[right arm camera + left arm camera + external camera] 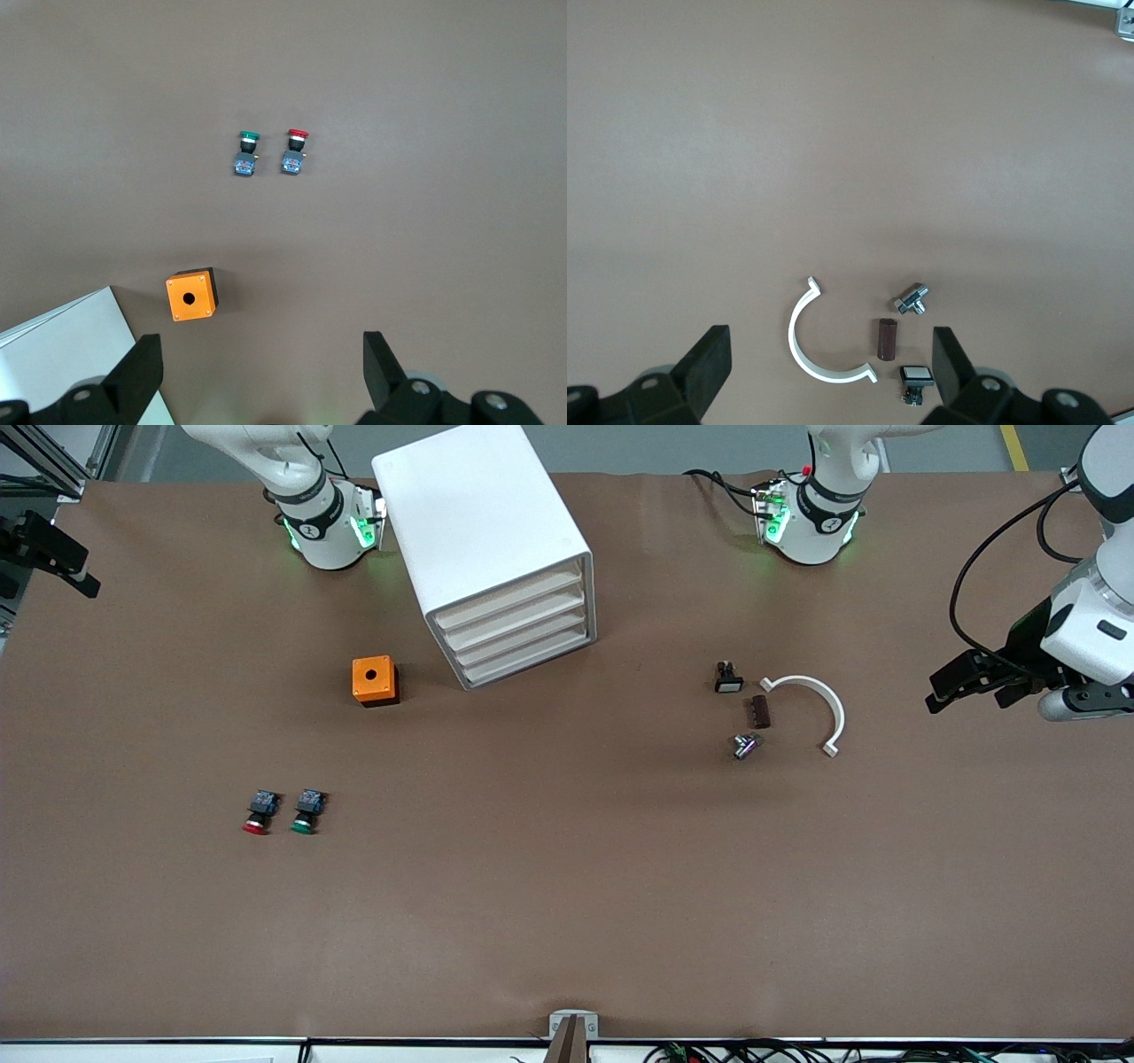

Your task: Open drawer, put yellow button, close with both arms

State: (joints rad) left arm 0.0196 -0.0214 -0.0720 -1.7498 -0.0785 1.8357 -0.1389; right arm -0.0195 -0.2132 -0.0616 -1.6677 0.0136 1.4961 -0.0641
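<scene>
The red-capped button (257, 812) and green-capped button (306, 811) lie nearest the bench's (567, 921) camera-side edge, toward my right arm's end. The drawer (512, 593) sits shut in its white cabinet (478, 522), near the bench's base-side edge. I see no yellow button. My left gripper (979, 688) waits over my left arm's end, jaws apart; my right gripper (261, 376), jaws apart, hovers over my right arm's end.

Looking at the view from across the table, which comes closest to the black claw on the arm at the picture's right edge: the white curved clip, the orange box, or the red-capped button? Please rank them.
From the left gripper, which is open:
1. White curved clip, at the left arm's end of the table.
2. Orange box, beside the drawer cabinet.
3. Red-capped button, toward the right arm's end, nearer the front camera than the box.
</scene>
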